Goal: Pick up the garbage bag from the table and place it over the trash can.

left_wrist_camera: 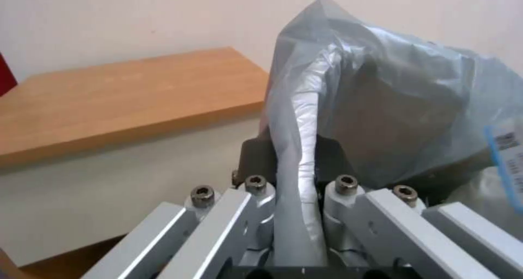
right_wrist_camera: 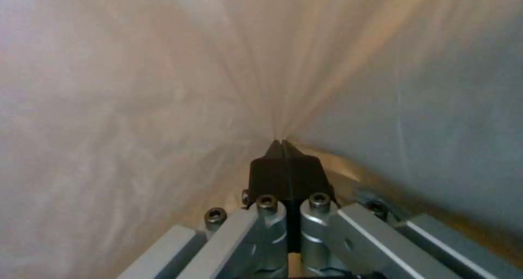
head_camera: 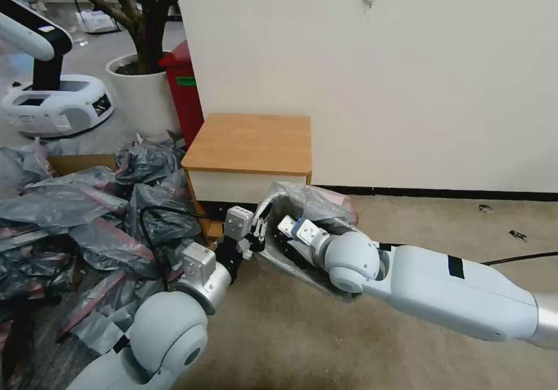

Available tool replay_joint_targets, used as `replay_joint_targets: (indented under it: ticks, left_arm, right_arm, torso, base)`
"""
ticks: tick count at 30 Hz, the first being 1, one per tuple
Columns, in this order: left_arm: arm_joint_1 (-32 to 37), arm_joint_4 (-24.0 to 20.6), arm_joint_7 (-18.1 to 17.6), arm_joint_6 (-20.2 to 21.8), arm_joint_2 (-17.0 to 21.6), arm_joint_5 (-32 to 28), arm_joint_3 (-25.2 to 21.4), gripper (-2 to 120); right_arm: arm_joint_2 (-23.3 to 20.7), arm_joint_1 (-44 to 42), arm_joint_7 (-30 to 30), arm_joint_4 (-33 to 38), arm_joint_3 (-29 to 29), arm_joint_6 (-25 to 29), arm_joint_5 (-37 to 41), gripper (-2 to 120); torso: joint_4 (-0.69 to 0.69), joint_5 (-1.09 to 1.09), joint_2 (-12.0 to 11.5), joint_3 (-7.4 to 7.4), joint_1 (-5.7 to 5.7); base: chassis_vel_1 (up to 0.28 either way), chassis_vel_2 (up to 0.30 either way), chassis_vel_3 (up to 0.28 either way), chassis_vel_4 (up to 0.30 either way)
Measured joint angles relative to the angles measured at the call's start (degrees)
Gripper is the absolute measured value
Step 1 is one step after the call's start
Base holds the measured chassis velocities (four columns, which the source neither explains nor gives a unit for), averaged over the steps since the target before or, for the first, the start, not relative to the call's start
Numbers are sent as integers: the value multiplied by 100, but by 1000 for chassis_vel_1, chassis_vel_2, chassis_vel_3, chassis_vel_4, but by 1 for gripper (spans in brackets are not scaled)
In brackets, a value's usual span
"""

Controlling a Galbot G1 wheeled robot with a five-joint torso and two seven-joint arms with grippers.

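The garbage bag (head_camera: pixel 314 201), thin translucent grey plastic, hangs low in front of the small wooden table (head_camera: pixel 250 143), stretched between both grippers. The left gripper (left_wrist_camera: pixel 297 164) pinches a bunched fold; the right gripper (right_wrist_camera: pixel 283 148) is clamped on film. Pulling apart could tear it or slip a pinch.

Right gripper (right_wrist_camera: pixel 283 145): two black fingertips pressed flat together, a pinch of thin film caught at their very tip. Garbage bag (right_wrist_camera: pixel 136 107): translucent plastic drawn taut, creases fanning outward from the pinch point, pale beige-pink on one side, grey-blue on the other. Silver linkage bars and hex bolts sit at the base of the black fingers (right_wrist_camera: pixel 269 177).
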Motion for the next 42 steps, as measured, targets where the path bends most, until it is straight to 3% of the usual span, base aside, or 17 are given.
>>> replay_joint_targets:
  ticks: [14, 23, 29, 33, 36, 37, 39, 41, 42]
  left_arm:
    - [139, 103, 8, -29, -111, 128, -20, 7]
    - [36, 487, -240, -25, -250, 133, -13, 7]
    - [-59, 821, -535, -5, -438, -186, 84, 7]
    - [-81, 1081, -875, -10, -621, -608, 92, 7]
    - [-79, 1223, -1285, -24, -759, -1195, 83, 7]
    - [-79, 1223, -1285, -24, -759, -1195, 83, 7]
    - [-25, 1283, -1645, -62, -869, -1690, 43, 7]
    - [66, 1290, -1890, -103, -953, -2009, 3, 7]
    - [66, 1290, -1890, -103, -953, -2009, 3, 7]
  right_arm:
    - [-124, -38, 23, 217, 76, 0, 198, 0]
    - [-375, 5, 24, 641, 114, 7, 398, 0]
    - [-520, -16, 19, 923, 234, 10, 592, 0]
    - [-802, -224, 19, 1279, 639, 15, 817, 0]
    - [-1172, -843, -83, 1704, 1503, 27, 932, 0]
    - [-1172, -843, -83, 1704, 1503, 27, 932, 0]
    - [-1515, -1886, -108, 2082, 2462, 545, 788, 0]
    - [-1581, -2749, -9, 2236, 3188, 986, 341, 0]
    - [-1581, -2749, -9, 2236, 3188, 986, 341, 0]
  torso:
    - [0, 0, 0, 0, 0]
    - [0, 0, 0, 0, 0]
    - [0, 0, 0, 0, 0]
    - [1, 0, 0, 0, 0]
    - [1, -1, 0, 0, 0]
    - [1, -1, 0, 0, 0]
    - [-2, 0, 0, 0, 0]
    - [-2, 1, 0, 0, 0]
    - [-2, 1, 0, 0, 0]
  base:
    - [0, 0, 0, 0]
    - [0, 0, 0, 0]
    - [0, 0, 0, 0]
    - [0, 0, 0, 0]
    - [0, 0, 0, 0]
    - [0, 0, 0, 0]
    - [0, 0, 0, 0]
    - [0, 0, 0, 0]
    - [0, 0, 0, 0]
